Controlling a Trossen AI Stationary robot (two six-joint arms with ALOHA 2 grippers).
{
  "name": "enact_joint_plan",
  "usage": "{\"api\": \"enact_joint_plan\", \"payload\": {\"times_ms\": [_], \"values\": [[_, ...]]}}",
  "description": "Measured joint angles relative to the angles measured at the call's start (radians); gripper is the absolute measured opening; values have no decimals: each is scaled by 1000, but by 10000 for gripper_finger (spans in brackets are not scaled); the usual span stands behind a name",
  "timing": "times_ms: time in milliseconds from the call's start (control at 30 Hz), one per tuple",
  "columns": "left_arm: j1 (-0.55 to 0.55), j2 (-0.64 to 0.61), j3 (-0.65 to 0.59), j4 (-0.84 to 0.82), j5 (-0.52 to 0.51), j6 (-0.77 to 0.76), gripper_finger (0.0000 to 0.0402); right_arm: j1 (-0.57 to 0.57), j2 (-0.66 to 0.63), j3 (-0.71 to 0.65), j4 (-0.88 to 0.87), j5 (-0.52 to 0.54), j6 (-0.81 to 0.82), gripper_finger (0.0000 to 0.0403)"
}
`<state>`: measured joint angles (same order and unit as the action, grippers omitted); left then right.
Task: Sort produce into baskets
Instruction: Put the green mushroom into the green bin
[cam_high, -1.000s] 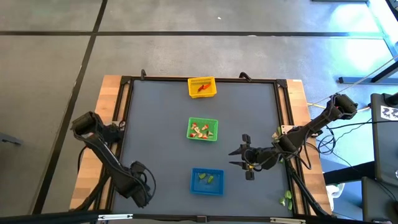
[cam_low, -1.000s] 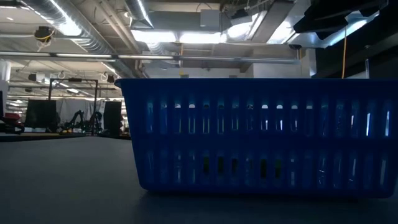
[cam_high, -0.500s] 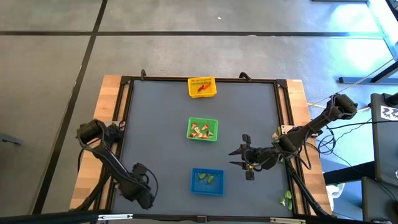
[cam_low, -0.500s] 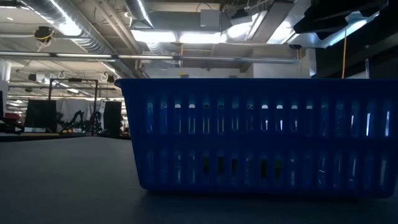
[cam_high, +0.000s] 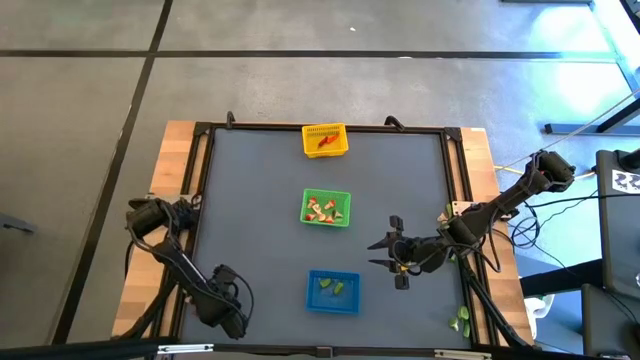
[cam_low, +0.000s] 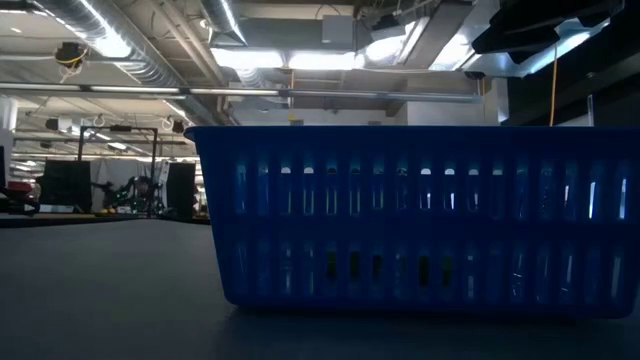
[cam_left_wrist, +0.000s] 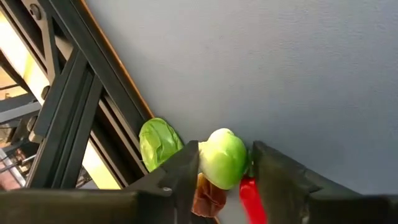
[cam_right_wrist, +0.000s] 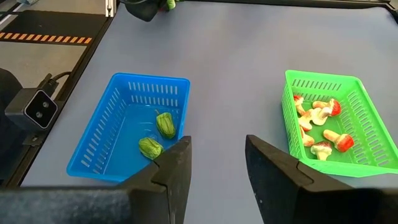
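Gripping a round light green piece between its two dark fingers, the left gripper sits low at the near left corner of the desk, close to the black frame rail. Beside the held piece lie a leafy green piece, a red piece and a brownish piece, all crowded at the fingers next to the rail.

Right gripper: hovers over the desk's right half, between the green basket and the blue basket and to their right; fingers part-open, nothing between them.

Blue basket: near edge of the desk, centre; holds two light green pieces. In the low view its slatted wall fills most of the frame.

Green basket: middle of the desk; holds several red-and-cream pieces.

Yellow basket: far edge of the desk, centre; holds an orange-red piece.

Loose green pieces: a small cluster at the near right corner, on the grey desk top just inside the black frame.

All three baskets stand in a line down the middle of the desk, well apart from one another.
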<state>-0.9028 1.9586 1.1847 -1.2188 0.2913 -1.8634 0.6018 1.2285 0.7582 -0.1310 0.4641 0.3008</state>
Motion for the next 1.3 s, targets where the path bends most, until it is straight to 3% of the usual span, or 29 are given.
{"api": "enact_joint_plan", "payload": {"times_ms": [300, 533, 767, 967, 1300], "values": [[7, -5, 0, 7, 0, 87, 70, 0, 0, 0, 0, 0, 0, 152], [35, -62, 0, -3, -44, 112, 56, 0, 0, 0, 3, 0, -5, 152], [81, -146, 0, -1, -140, 143, 61, 0, 0, 0, 3, 0, -19, 152], [128, -217, 0, 0, -280, 149, 62, 0, 0, 0, 2, 0, -19, 152], [225, -295, 1, 100, -470, 307, 62, 0, 0, 0, 2, 0, -20, 152]]}}
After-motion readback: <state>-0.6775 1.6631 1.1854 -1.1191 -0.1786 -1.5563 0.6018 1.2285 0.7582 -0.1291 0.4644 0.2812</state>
